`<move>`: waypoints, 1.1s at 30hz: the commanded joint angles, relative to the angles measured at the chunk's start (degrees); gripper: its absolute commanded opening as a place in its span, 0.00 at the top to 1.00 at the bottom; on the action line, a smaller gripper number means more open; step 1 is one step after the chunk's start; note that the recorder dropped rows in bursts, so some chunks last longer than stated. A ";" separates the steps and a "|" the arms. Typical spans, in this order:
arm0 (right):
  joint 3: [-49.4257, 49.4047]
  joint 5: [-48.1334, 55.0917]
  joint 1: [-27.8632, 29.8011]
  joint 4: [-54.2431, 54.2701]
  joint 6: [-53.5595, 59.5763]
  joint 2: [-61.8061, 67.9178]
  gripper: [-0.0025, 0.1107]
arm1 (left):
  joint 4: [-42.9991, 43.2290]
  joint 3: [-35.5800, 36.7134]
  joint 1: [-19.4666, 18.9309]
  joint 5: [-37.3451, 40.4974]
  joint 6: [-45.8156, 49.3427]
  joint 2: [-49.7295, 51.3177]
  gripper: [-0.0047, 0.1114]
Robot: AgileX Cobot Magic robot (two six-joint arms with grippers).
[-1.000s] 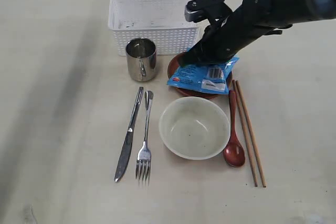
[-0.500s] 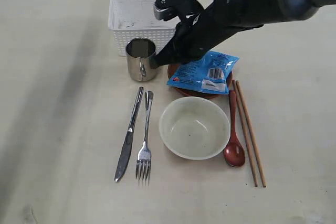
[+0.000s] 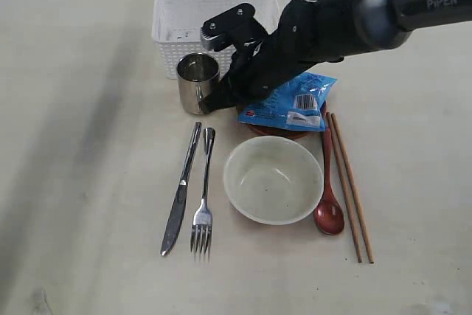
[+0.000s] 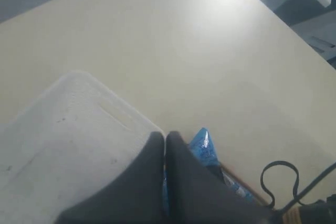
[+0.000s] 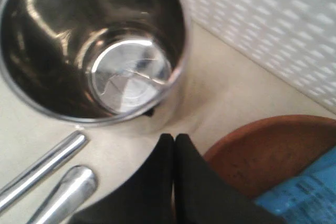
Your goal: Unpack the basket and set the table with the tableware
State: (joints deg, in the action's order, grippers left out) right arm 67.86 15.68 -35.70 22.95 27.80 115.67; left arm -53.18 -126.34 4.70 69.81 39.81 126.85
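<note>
In the exterior view, the white basket stands at the far side of the bench. The steel mug is upright just in front of it. The knife and the fork lie side by side, nearer the camera than the mug. To their right is the cream bowl, then the red-brown spoon and the chopsticks. A blue bag lies on the small plate, between the basket and the bowl. The right arm reaches across from the right. Its tip is low, just beside the mug.

In the left wrist view, the left jaws are pressed together with nothing between them. They hang above the basket, and a corner of the blue bag shows behind them.

In the right wrist view, the right jaws are together and hold nothing. Their tip is at the foot of the mug, between the mug and the plate. I cannot tell if it touches the mug. The basket wall is just beside the mug, and the handles of the knife and the fork are near.
</note>
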 commanded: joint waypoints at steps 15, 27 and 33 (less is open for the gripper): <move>0.06 -1.39 -0.43 -0.23 0.57 2.80 0.98 | -0.03 -0.01 -0.01 0.16 0.45 -0.59 0.95; 0.06 -1.09 0.12 -3.79 -1.92 2.80 0.98 | -0.03 -0.01 -0.01 0.16 0.45 -0.59 0.95; 0.06 1.18 3.62 -3.93 -2.94 2.80 0.98 | -0.03 -0.01 -0.01 0.16 0.45 -0.59 0.95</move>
State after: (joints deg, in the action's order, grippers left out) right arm 67.86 15.57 -33.99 19.92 25.30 118.45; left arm -52.92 -126.34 4.70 69.81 39.89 126.85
